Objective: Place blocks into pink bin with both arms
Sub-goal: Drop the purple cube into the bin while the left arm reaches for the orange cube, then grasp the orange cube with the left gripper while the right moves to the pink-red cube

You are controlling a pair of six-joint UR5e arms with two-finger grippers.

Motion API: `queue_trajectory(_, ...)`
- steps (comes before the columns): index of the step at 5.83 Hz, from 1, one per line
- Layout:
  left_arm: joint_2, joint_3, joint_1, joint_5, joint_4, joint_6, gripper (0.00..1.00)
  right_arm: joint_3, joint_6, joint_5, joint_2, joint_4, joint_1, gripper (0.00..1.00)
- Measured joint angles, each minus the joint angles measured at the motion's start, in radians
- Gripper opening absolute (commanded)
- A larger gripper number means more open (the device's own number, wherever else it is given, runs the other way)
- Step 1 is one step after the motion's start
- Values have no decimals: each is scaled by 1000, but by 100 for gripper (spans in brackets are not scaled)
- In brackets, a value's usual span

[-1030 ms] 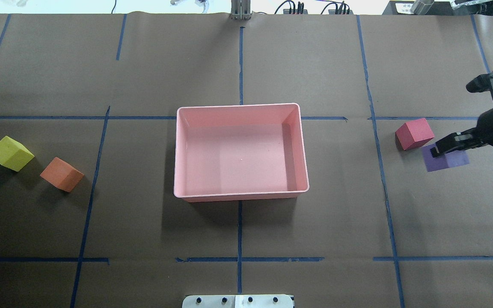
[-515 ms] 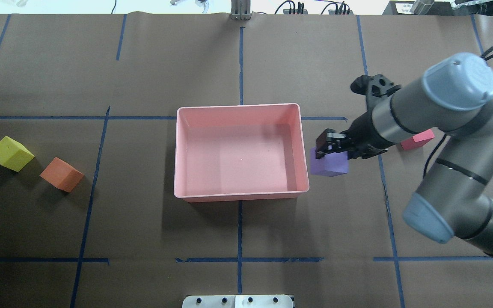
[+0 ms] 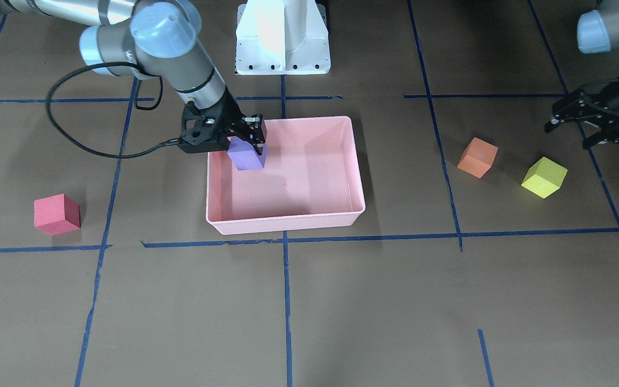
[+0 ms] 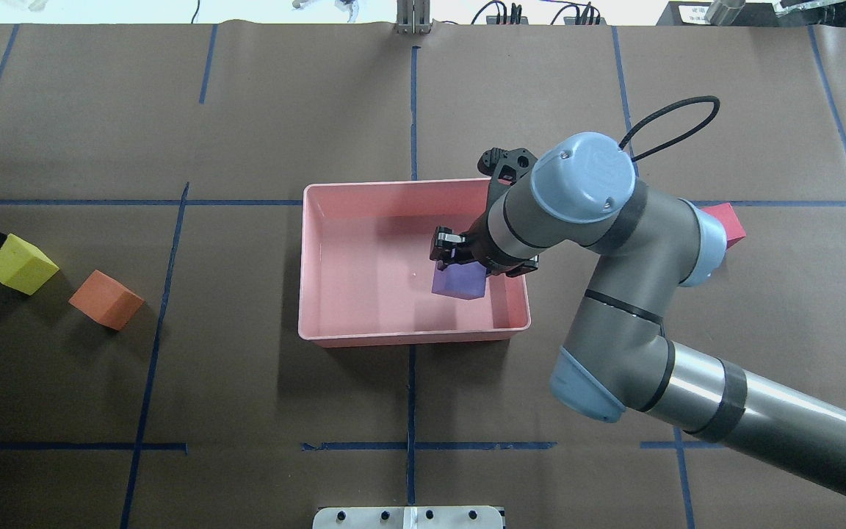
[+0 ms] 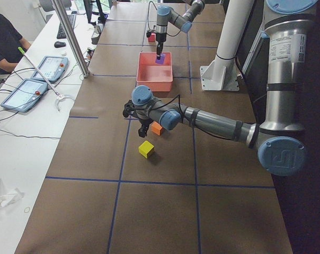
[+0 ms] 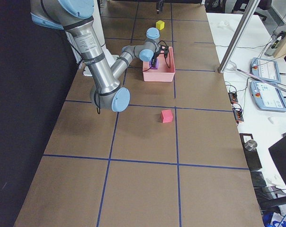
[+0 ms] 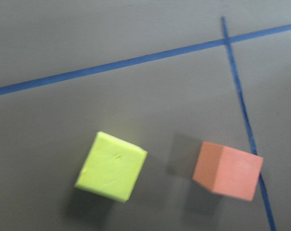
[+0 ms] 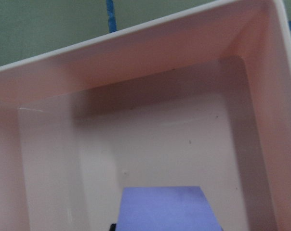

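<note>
My right gripper (image 4: pixel 458 258) is shut on the purple block (image 4: pixel 458 282) and holds it over the right part of the pink bin (image 4: pixel 335 334). The front view shows the block (image 3: pixel 246 156) well above the bin floor, under the gripper (image 3: pixel 246 140). The right wrist view shows the purple block (image 8: pixel 167 210) and the bin's inner walls (image 8: pixel 136 62). My left gripper (image 3: pixel 567 136) is open, above the table beside the yellow-green block (image 3: pixel 544 177) and the orange block (image 3: pixel 477 157). Both show in the left wrist view, yellow-green (image 7: pixel 112 166) and orange (image 7: pixel 227 170). The red block (image 3: pixel 57 214) lies alone on the table.
In the overhead view the red block (image 4: pixel 725 222) is partly hidden behind my right arm. The white pedestal base (image 3: pixel 282 37) stands behind the bin. Blue tape lines cross the brown table cover.
My right arm has carried the purple block leftward from beside the red block to over the bin. My left gripper's tip has come into view at the left edge near the yellow-green block.
</note>
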Motion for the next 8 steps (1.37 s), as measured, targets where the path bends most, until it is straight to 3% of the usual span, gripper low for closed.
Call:
queue_trajectory(1, -39, -2, 69, 54, -3, -2, 100, -27, 2, -15, 18, 1, -12, 100)
queue_trajectory(3, -78, 2, 201, 199, -3, -17, 100, 29, -2, -24, 0, -2, -12, 100)
queue_trajectory(5, -80, 25, 305, 276, -4, -115, 100, 137, -3, -17, -79, -8, 13, 100)
queue_trajectory(7, -79, 39, 365, 316, -4, -161, 100, 164, -3, -17, -108, -9, 18, 100)
queue_trajectory(8, -78, 50, 379, 320, -4, -167, 92, 166, -3, -16, -110, -9, 26, 100)
